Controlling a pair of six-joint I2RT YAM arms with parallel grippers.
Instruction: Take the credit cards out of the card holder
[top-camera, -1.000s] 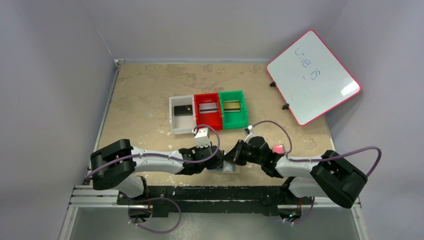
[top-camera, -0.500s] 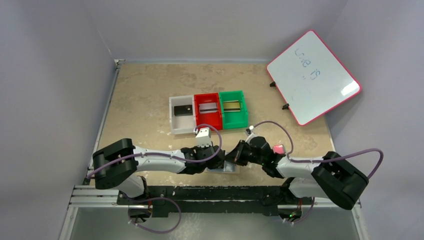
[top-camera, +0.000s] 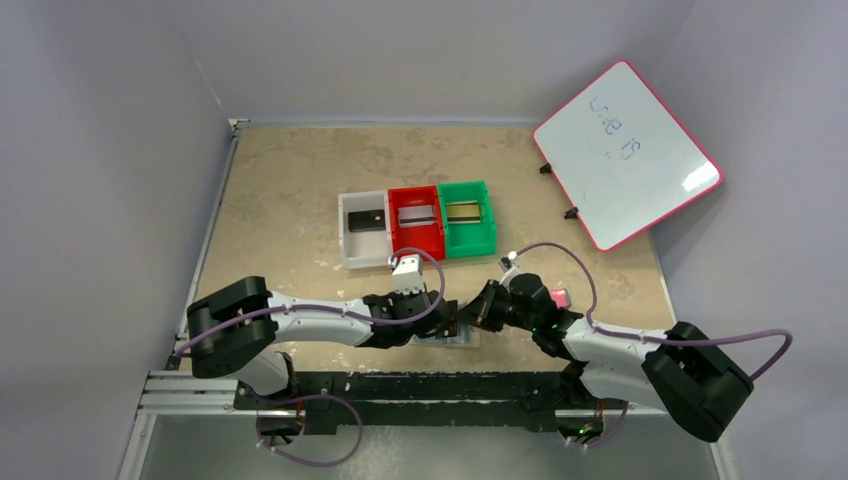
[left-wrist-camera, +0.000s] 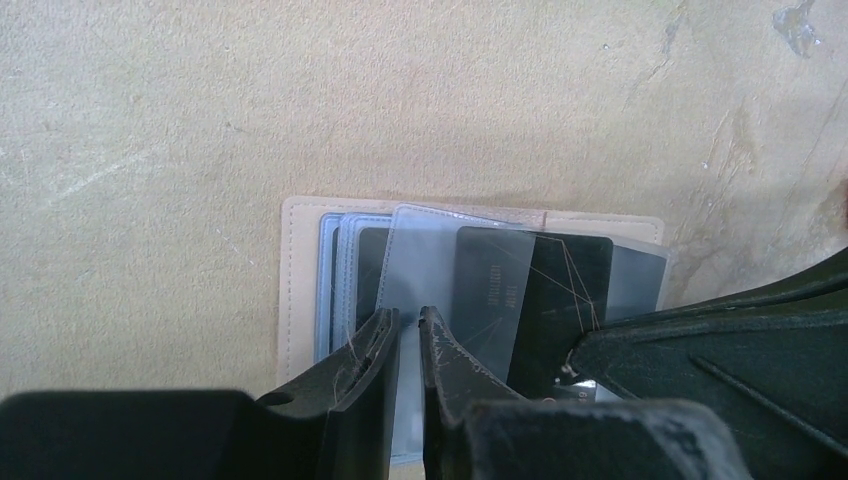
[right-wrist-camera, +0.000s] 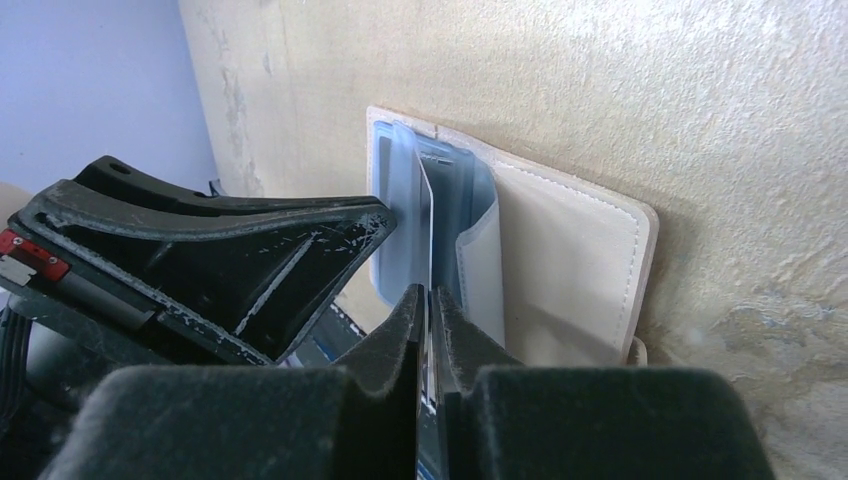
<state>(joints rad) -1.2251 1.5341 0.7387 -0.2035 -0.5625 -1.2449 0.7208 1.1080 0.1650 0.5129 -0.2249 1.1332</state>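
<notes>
Three bins stand in a row mid-table (top-camera: 290, 180), each already holding one card. The clear bin (top-camera: 362, 258) has a black card (top-camera: 365, 220), the red bin (top-camera: 418, 246) a silvery one (top-camera: 415, 214), and the green bin (top-camera: 470, 246) a gold one (top-camera: 465, 210).

The left gripper (left-wrist-camera: 407, 318) reaches in from the near left corner. Its jaws are drawn almost together, leaving only a slit. The tips bear down on the grey-blue lining of the card holder (left-wrist-camera: 297, 290), apparently to pin it so it cannot slide while a card is drawn. Whether any lining is pinched in the slit cannot be told.

The card holder lies open and flat at the middle of the near edge, tan border outward.

A dark credit card (left-wrist-camera: 560, 290) projects from the pockets toward the right. The right gripper (right-wrist-camera: 427, 295) comes in low from the right with its jaws closed on this card's thin edge. The low, flat approach suits a pull in line with the pocket.

The extraction appears to be in progress, with the card only partly out. A skewed pull could drag the holder.

A small pink-red block (top-camera: 558, 297) lies further right, and a whiteboard (top-camera: 628, 153) leans at the far right corner.
</notes>
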